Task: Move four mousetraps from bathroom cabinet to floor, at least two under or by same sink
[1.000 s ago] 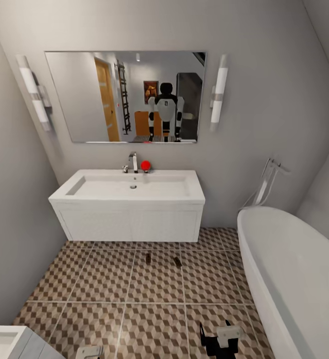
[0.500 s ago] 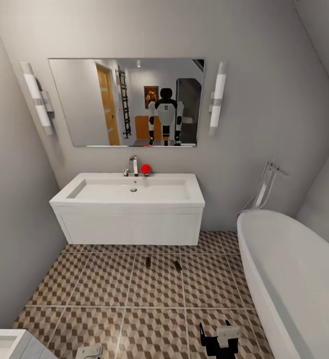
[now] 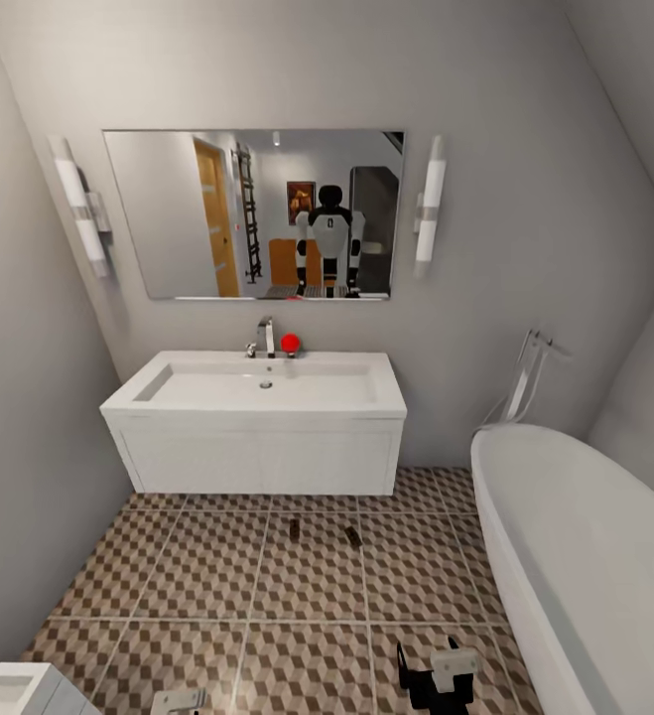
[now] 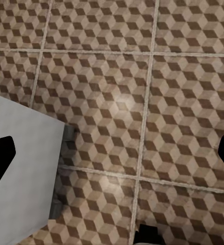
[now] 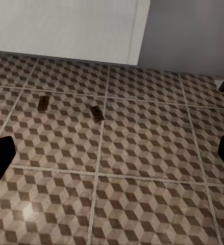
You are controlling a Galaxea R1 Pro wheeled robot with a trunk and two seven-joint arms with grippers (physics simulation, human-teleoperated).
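While both arms hang low over the cube-patterned tiled floor, the right gripper and left gripper are spread empty (two small brown wooden mousetraps lie before the white vanity sink).

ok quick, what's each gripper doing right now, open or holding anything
Left gripper: open, holding nothing, over the cube-patterned brown and beige tiled floor.
Right gripper: open, holding nothing, facing two small brown wooden mousetraps on the floor.
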